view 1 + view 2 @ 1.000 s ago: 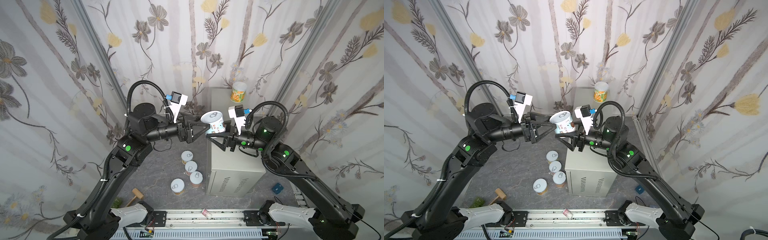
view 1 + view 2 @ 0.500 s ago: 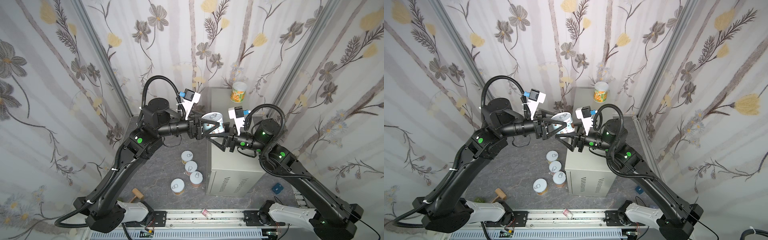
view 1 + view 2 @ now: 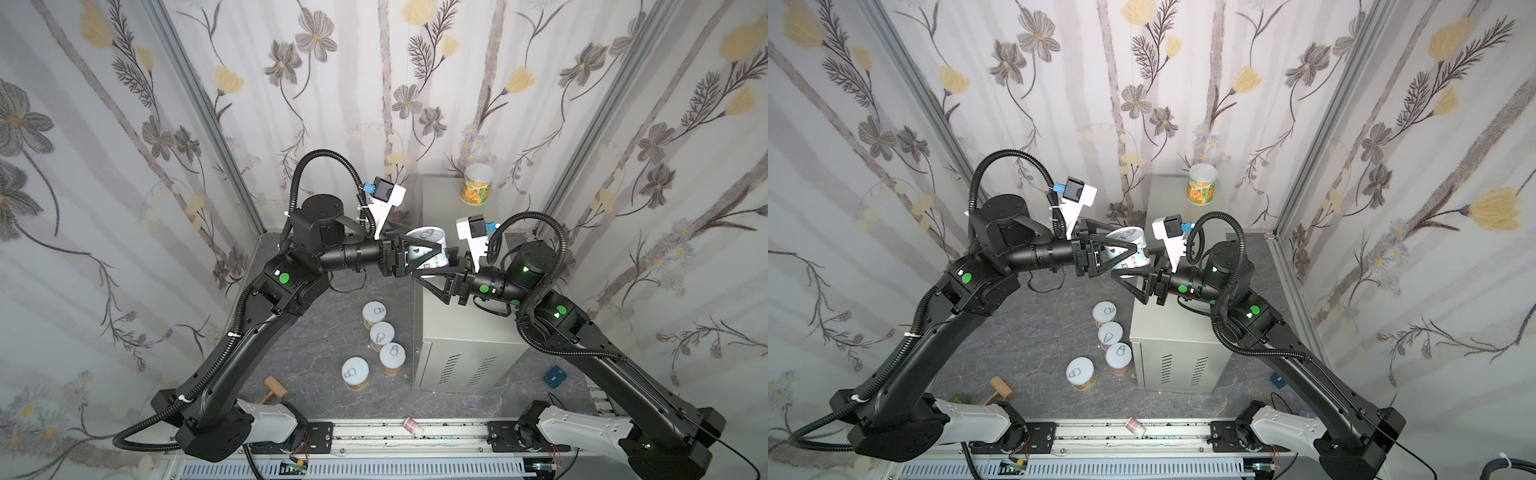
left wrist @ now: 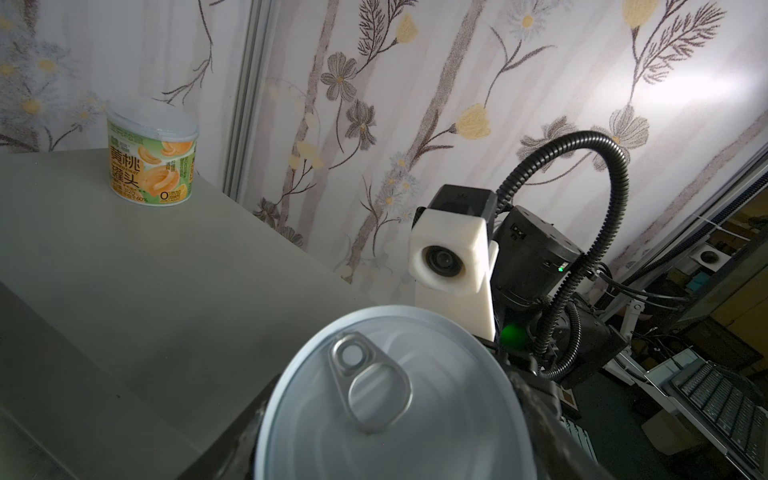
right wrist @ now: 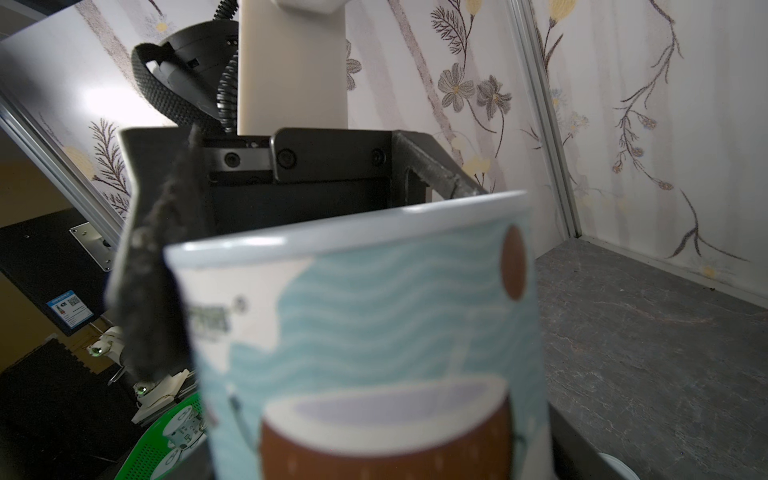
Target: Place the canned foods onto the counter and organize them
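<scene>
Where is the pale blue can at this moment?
In both top views the pale blue cylindrical can is aloft at centre, clasped by the left end effector, above the left edge of the light grey metal cabinet.

1. The back can (image 3: 477,189) stands on the table (image 3: 444,199), far back.
2. Four cans (image 3: 382,331) stand on the floor (image 3: 316,340), left of the table.
3. The lifted can (image 3: 424,235) hangs above the table's left edge.

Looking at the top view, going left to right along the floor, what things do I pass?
Mallet → lone can → three cans in a row → counter → blue block.
</scene>
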